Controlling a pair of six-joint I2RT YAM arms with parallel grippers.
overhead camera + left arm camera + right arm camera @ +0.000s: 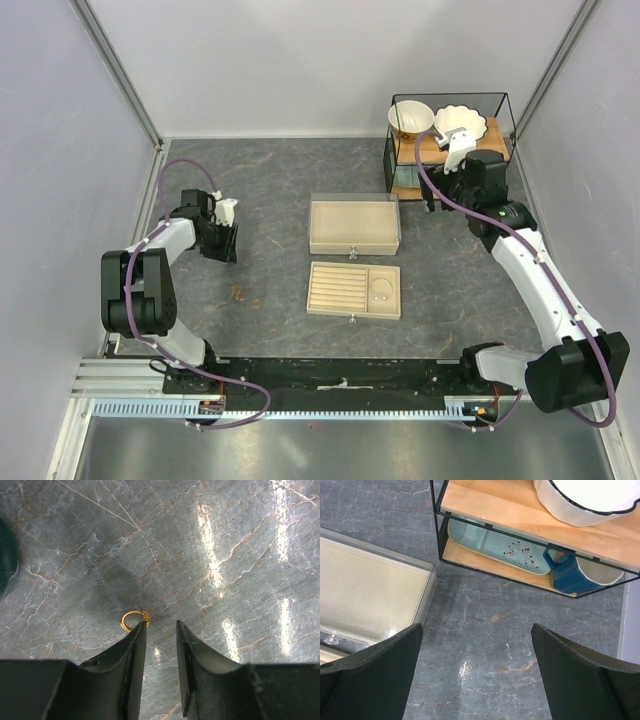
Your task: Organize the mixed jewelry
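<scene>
Peeking past left end effector (160,624), gold ring (144,615), wrist view

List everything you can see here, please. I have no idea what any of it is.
gold ring: one, gold, on the table beside a tip of the left jaws
gold-brown bits: about two, on the table left of the slotted tray, too small to tell more
slotted tray: one, beige, table centre
box: one, beige with clear walls, just behind the tray
wire shelf: one, black frame with wooden boards, far right corner
bowls: two, cream and white, top board
plate: one, pale blue, lower board
mug: one, dark blue, lower board
table: one, grey, marbled
left arm: white and black, jaws slightly apart
right arm: white and black, jaws wide apart, by the shelf
</scene>
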